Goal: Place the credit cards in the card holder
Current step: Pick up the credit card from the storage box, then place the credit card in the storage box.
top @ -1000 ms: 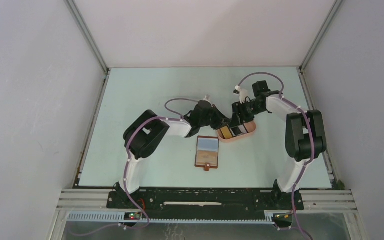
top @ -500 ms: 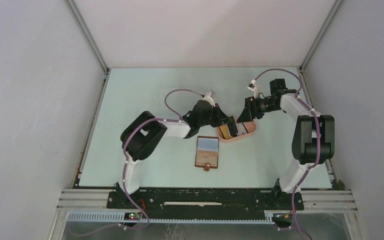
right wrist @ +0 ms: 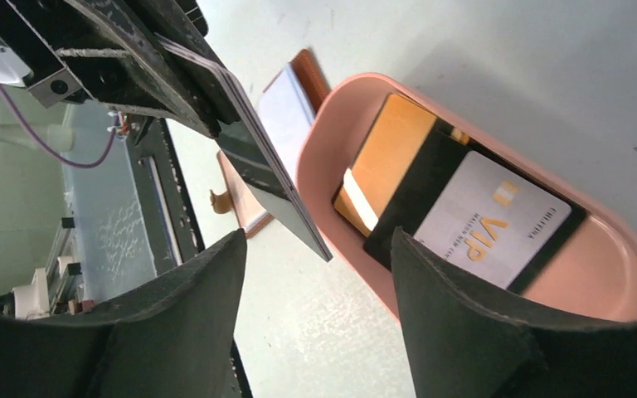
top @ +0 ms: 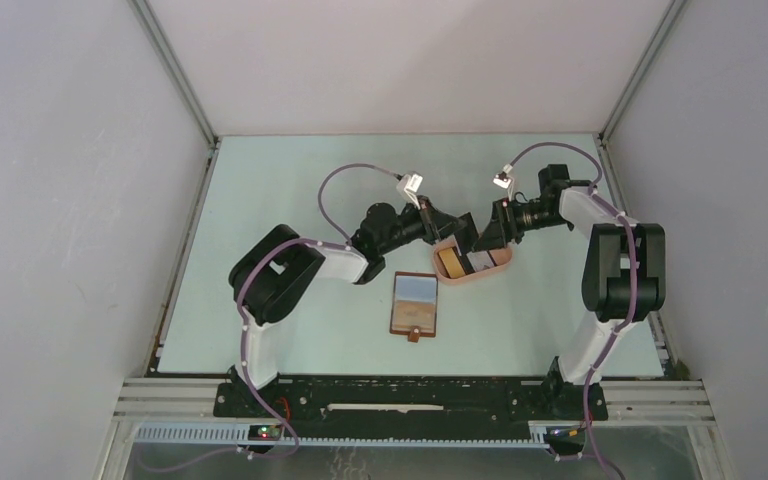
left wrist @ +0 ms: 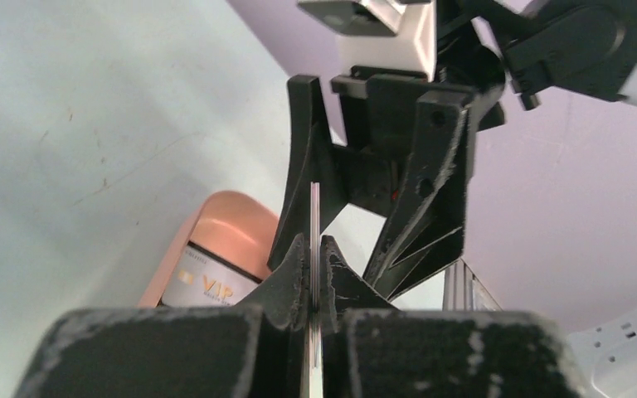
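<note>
Left end effector pinches a dark card (edge-on); right end effector gapes.

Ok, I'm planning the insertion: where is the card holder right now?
In the top view the card holder lies open on the table near the centre, just to the near-left of the pink tray.

My right gripper black. Tray pink; 1 orange card, 1 black card, 1 pale grey card, gold VIP lettering. Card holder reddish-brown.
</note>
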Controlling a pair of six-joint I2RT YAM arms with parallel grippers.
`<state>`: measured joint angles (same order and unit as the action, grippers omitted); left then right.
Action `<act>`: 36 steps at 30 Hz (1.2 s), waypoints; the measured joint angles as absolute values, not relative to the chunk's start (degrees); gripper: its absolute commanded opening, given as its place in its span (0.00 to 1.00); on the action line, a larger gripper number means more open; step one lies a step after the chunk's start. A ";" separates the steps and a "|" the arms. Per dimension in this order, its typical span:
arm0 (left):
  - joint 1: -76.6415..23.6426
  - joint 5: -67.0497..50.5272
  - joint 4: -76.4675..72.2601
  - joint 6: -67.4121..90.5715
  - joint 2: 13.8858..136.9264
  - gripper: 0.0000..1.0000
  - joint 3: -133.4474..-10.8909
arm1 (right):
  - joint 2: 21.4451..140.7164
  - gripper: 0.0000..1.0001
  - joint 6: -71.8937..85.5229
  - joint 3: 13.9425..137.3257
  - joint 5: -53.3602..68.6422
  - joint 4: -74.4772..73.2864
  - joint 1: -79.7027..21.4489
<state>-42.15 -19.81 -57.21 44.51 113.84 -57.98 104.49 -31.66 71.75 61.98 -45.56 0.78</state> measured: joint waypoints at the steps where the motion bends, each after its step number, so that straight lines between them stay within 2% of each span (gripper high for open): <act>1: -42.04 -20.18 -58.48 44.56 113.84 0.00 -57.87 | 104.49 0.65 -32.21 71.75 62.65 -45.89 0.62; 7: -41.34 -23.97 -65.69 45.15 113.86 0.00 -57.82 | 105.60 0.43 -37.23 74.26 67.57 -50.81 0.54; 12: -40.75 -26.98 -69.23 45.95 114.26 0.00 -57.84 | 106.69 0.37 -42.54 76.53 71.31 -57.01 0.54; 16: -40.32 -29.52 -71.44 47.05 115.15 0.02 -57.84 | 107.59 0.27 -47.35 78.30 73.38 -62.22 0.49; 21: -40.18 -31.46 -72.29 48.03 116.16 0.08 -57.84 | 109.01 0.00 -53.58 80.62 74.50 -68.99 0.30; 23: -39.77 -32.01 -72.29 48.42 116.29 0.14 -57.84 | 109.62 0.00 -55.81 81.38 74.87 -71.33 -0.08; 30: -39.38 -32.84 -72.29 50.13 116.31 0.47 -57.84 | 110.28 0.00 -59.96 82.24 75.83 -75.46 -0.93; 33: -39.53 -33.30 -72.29 51.75 116.31 0.51 -57.84 | 110.28 0.00 -59.99 82.24 75.94 -75.68 -1.17; 36: -39.64 -33.58 -72.88 54.24 116.42 0.50 -57.84 | 110.28 0.00 -58.61 82.24 75.90 -74.56 -1.17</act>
<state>-39.64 -33.58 -72.88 54.24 116.42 -57.84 110.28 -58.61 82.24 75.90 -74.56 -1.17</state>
